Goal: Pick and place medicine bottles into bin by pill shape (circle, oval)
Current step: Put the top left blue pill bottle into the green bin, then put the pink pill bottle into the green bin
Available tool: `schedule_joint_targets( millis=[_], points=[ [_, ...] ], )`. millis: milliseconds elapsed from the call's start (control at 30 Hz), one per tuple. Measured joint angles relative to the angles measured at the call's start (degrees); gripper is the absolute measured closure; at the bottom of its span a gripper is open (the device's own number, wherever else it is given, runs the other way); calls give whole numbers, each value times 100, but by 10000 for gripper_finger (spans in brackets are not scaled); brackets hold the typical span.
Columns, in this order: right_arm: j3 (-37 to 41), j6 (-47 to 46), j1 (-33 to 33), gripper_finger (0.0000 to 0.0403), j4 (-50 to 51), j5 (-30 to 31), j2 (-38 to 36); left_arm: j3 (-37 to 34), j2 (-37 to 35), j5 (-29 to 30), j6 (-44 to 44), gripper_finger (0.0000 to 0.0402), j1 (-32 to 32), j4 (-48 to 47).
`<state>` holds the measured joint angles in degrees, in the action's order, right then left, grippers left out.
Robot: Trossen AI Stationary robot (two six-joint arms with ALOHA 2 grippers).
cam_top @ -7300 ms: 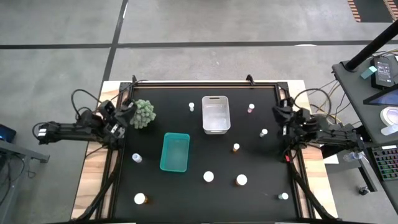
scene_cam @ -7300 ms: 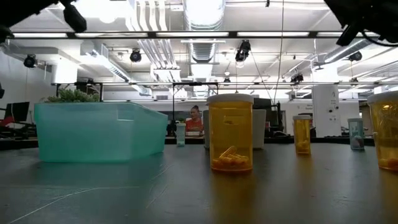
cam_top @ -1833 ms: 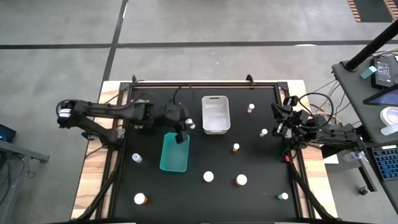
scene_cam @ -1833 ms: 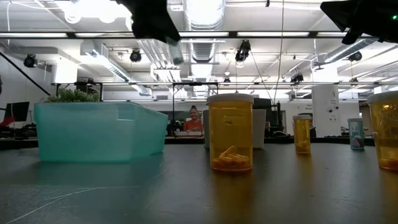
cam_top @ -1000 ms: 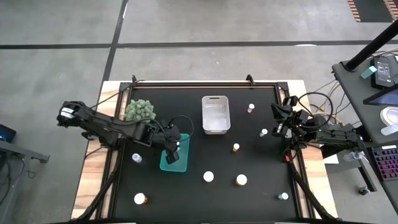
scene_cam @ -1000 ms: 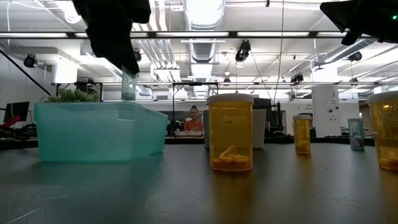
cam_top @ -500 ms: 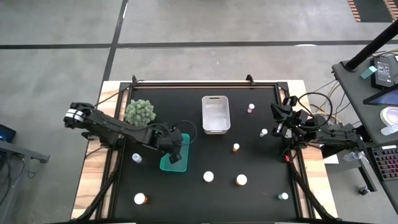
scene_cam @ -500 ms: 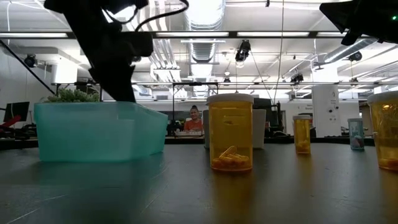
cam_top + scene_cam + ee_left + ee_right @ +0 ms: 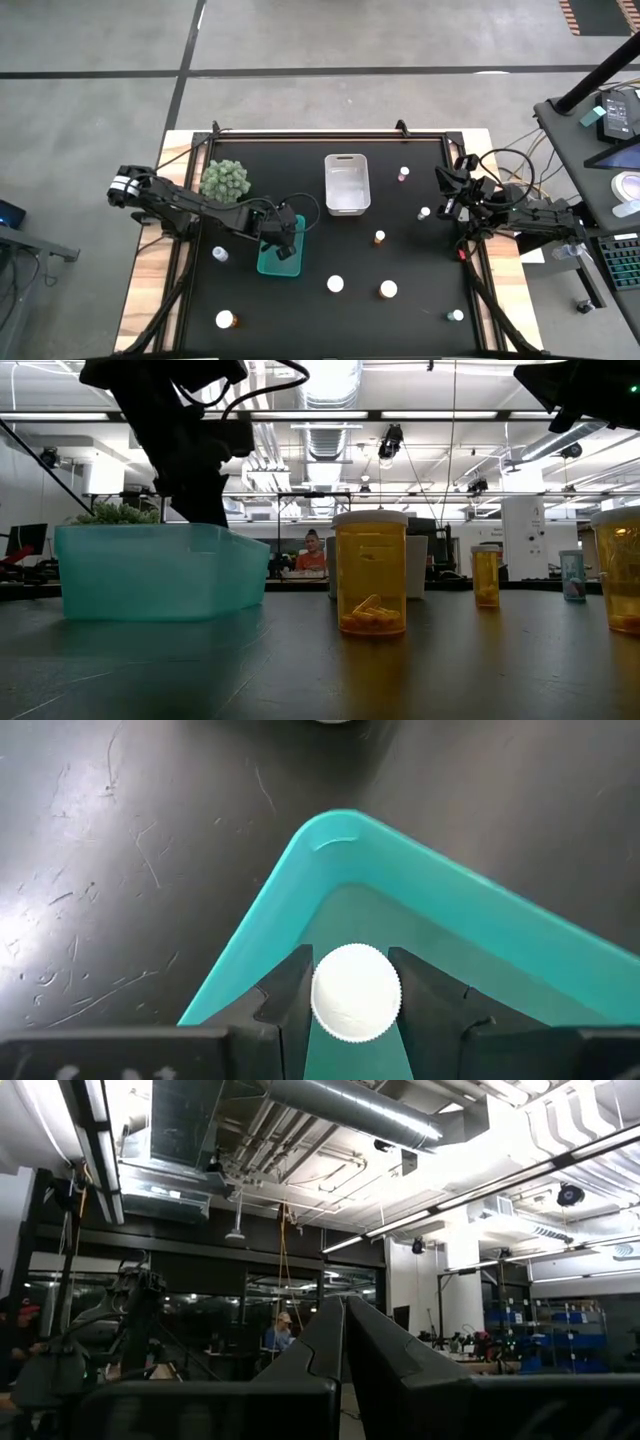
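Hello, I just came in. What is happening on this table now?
The left gripper holds a white-capped bottle low inside the teal bin, not yet released. The right gripper waits shut at the table's right edge. Other bottles stand loose on the black mat, and the white bin looks empty.

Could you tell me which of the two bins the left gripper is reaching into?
The teal bin, not the clear bin beyond it: the left gripper holds a white-capped bottle over its corner.

Closed right end effector (image 9: 343,1340) against ceiling ducts (image 9: 340,1105)
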<state>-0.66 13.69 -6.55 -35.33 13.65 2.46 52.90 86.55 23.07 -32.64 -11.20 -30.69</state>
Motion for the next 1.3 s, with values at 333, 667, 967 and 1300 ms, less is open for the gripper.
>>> schedule_joint_targets(
  millis=[333, 667, 967, 1300],
  points=[
    [1, 0, 0, 394, 7, 0, 0, -1, -1, 34, 150, 294, 0, -10],
    [1, 46, 0, 394, 37, 0, 0, -1, -1, 62, 164, 265, 70, 15],
    [0, 44, 0, 394, 37, 0, 0, -1, -32, 138, 206, 182, 85, -17],
    [0, 26, 0, 394, 44, 0, 0, -3, -611, 124, 338, 168, 83, -161]
  ],
)
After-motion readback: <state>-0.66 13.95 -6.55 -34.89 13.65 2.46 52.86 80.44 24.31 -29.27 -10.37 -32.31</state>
